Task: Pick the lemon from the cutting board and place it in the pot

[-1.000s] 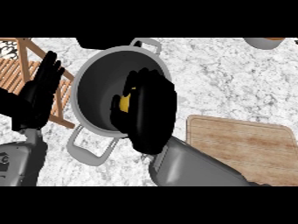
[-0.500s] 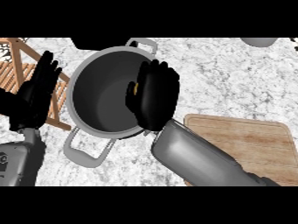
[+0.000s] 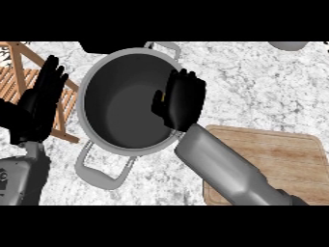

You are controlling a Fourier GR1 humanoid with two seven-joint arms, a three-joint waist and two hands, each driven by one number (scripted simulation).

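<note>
Lemon: we only catch a small yellow sliver (image 3: 164, 98) at the thumb side of the right hand (image 3: 181, 102), frame centre. Can't tell if it's pinched or already loose in the pot, since the hand hides the rest. Long axis not readable.

Right hand sits over the right inner rim of the pot (image 3: 117, 113), palm down, fingers pointing to frame top and mostly straight w/ a slight curl. We'd call it relaxed rather than clenched. Lemon lies on the hand's left side, toward pot centre, so any drop lands inside.

Left hand (image 3: 42, 103) at frame left, fingers up, resting; well apart from the lemon, so the right hand is the nearer one.

Pot: grey metal, round, dark matte interior, two loop handles. Cutting board (image 3: 295, 169) lower right: pale wood, rectangular, visible grain, nothing on the part we can see. Wooden slatted rack (image 3: 10, 79) upper left. Counter (image 3: 267, 91) is speckled grey-white stone.
</note>
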